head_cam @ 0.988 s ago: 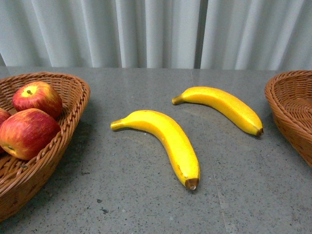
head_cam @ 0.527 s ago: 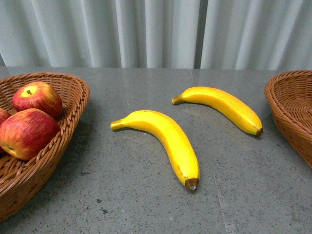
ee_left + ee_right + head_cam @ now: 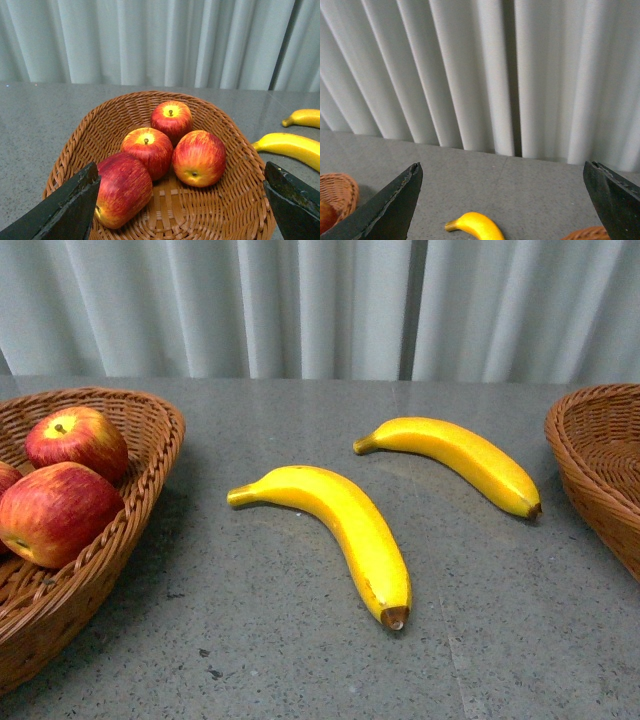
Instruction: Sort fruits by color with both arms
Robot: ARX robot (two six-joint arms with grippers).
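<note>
Two yellow bananas lie on the grey table between the baskets, the nearer one (image 3: 340, 520) and the farther one (image 3: 455, 458). Several red apples sit in the left wicker basket (image 3: 80, 135); one of them (image 3: 200, 157) lies near its middle. My left gripper (image 3: 182, 210) hovers open over that basket's near end, with nothing between its fingers (image 3: 70, 207). In the right wrist view my right gripper (image 3: 502, 205) is open and empty, above the table, with one banana's stem end (image 3: 475, 225) below it. Neither arm shows in the front view.
A second wicker basket (image 3: 600, 470) stands at the table's right edge. Pale pleated curtains (image 3: 320, 300) close off the back. The apple basket (image 3: 150, 480) fills the table's left side, with three apples (image 3: 58, 513) showing in the front view.
</note>
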